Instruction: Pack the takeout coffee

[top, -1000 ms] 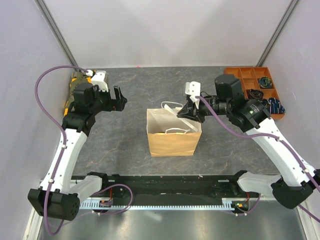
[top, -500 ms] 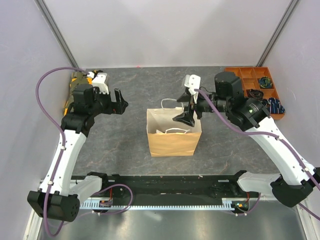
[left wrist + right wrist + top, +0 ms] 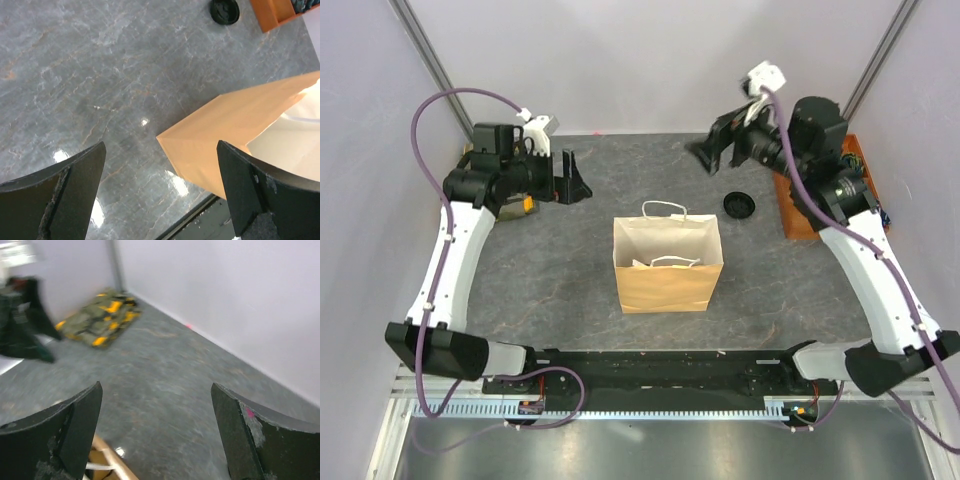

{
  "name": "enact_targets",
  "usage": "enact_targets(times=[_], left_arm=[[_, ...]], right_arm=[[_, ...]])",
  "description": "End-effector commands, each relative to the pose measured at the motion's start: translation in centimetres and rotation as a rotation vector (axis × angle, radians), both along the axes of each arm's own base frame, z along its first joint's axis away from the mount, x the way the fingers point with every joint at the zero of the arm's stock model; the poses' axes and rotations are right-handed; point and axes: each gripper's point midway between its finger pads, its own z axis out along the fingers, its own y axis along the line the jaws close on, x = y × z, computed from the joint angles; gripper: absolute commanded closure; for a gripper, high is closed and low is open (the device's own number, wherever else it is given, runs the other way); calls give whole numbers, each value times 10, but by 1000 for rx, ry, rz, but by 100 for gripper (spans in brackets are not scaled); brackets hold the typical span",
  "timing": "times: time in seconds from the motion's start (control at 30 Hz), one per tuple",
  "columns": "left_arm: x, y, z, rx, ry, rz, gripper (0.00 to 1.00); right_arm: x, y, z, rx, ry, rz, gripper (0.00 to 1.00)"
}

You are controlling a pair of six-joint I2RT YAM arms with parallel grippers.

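The brown paper bag (image 3: 668,265) with white handles stands upright and open in the middle of the table; its corner (image 3: 235,125) and rim (image 3: 107,462) show in the wrist views. A round black lid (image 3: 739,205) lies flat on the table right of the bag, also in the left wrist view (image 3: 224,10). The takeout coffee cup itself is hidden in every view. My left gripper (image 3: 570,180) hovers open, back left of the bag (image 3: 160,190). My right gripper (image 3: 714,150) is raised at the back right, open and empty (image 3: 157,432).
An orange compartment tray (image 3: 796,212) sits at the right edge, partly under my right arm; its corner (image 3: 272,11) shows beside the lid. A yellow-and-camouflage object (image 3: 102,317) lies in the far left corner by the wall. The right wrist view is blurred.
My right gripper opened at the bag's mouth, then swung up and back and slightly to the right, uncovering the black lid. My left arm lifted and shifted slightly toward the back.
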Motion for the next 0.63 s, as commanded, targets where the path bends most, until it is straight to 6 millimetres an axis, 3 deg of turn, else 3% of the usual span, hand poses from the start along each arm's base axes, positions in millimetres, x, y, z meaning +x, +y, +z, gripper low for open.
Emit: enact_targets(times=[0.0,0.07,0.13,0.37,0.47,0.6], left_arm=[[14,-3,12,-1,17,-49,0],[22,-10,7,-26,34,-72,0],[32,-9,-2,-27,47,-52,0],[41,-3,-39,-24,105,-5,0],[43,-1,-45,-39,125,7,0],[48,6,-40,-51,109,27,0]], right_arm=[[53,-59,-19,146,171,-233,2],[65,-82,-35,110,178,-287,2],[76,-106,-64,66,228,-354,2],[81,-152,-152,-60,362,-463,2],[79,-159,-173,-74,408,-484,2],[79,-161,-176,-59,425,-499,2]])
